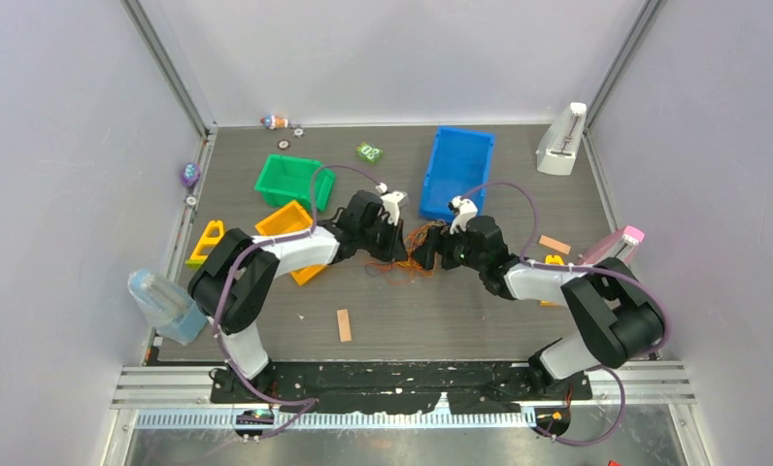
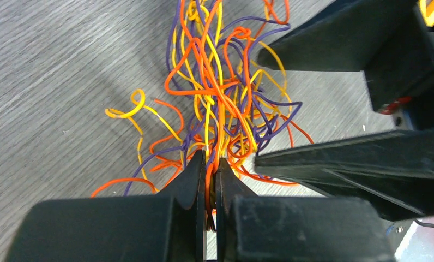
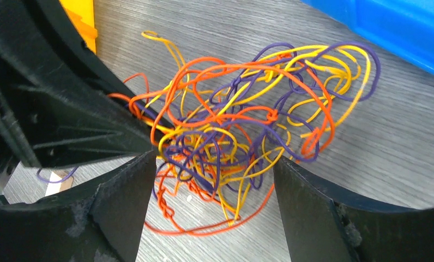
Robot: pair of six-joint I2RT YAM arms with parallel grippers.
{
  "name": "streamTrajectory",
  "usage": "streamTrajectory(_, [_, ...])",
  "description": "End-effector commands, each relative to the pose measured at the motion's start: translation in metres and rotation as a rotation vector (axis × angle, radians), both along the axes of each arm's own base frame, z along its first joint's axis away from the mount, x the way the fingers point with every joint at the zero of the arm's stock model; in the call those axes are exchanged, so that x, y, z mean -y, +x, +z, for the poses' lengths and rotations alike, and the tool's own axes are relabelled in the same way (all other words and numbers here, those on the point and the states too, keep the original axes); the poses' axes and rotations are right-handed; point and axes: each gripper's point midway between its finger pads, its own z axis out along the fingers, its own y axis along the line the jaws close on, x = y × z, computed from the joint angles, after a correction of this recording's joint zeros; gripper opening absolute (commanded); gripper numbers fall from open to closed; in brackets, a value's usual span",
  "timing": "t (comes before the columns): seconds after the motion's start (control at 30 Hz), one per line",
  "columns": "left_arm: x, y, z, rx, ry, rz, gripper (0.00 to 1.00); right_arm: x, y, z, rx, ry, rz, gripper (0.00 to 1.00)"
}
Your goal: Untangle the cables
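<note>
- Grey wood-grain bench (image 1: 441,320) with pale walls on 3 sides; both arms reach in from the near edge and meet around its middle.
- Far left, a clear plastic bottle (image 1: 164,306) lies at the bench's edge, with a green bin (image 1: 287,181) and an orange bin (image 1: 290,228) further in.
- The left claw (image 2: 210,164) has its 2 fingers pressed almost together, pinching a few orange strands at the near edge of the tangle.
- The cables (image 2: 221,109) sit as 1 knotted heap of orange, yellow and purple loops on the bench between the 2 claws, just in front of the blue bin (image 1: 457,172); a few loose strands trail out to the left.
- The right claw (image 3: 212,164) is spread wide, 1 finger on each side of the heap, its tips low by the bench.
- Far right, a white stand (image 1: 561,143) is in the back corner.
</note>
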Motion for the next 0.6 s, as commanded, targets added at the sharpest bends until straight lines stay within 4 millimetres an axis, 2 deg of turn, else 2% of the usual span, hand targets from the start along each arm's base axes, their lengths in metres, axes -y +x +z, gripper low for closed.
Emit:
streamTrajectory(0.0, [0.011,0.005,0.039,0.092,-0.114,-0.023,0.00,-0.016,0.012,0.010,-0.001,0.029,0.021,0.81])
streamTrajectory(0.1, [0.010,0.004,0.042,0.095,-0.120,-0.026,0.00,-0.015,0.015,0.005,-0.023,0.004,0.012,0.72])
streamTrajectory(0.13, [0.010,0.003,0.044,0.099,-0.127,-0.024,0.00,-0.013,0.017,0.004,-0.026,-0.015,0.000,0.59])
streamTrajectory(0.17, [0.009,0.002,0.045,0.103,-0.131,-0.023,0.00,-0.012,0.019,0.006,-0.021,-0.021,-0.007,0.52])
streamTrajectory(0.2, [0.009,0.002,0.047,0.108,-0.137,-0.020,0.00,-0.009,0.021,0.005,-0.021,-0.039,-0.025,0.35])
streamTrajectory(0.23, [0.007,0.003,0.049,0.116,-0.142,-0.013,0.00,-0.006,0.021,0.009,-0.009,-0.042,-0.037,0.27])
streamTrajectory(0.27, [0.004,0.003,0.051,0.123,-0.145,0.001,0.00,0.000,0.023,0.009,0.002,-0.056,-0.066,0.14])
streamTrajectory(0.33, [-0.006,0.009,0.058,0.153,-0.157,0.059,0.00,0.011,0.025,0.017,0.039,-0.063,-0.125,0.07])
streamTrajectory(0.57, [-0.059,0.029,0.062,0.198,-0.217,0.298,0.00,0.075,0.028,0.039,0.144,-0.105,-0.434,0.05])
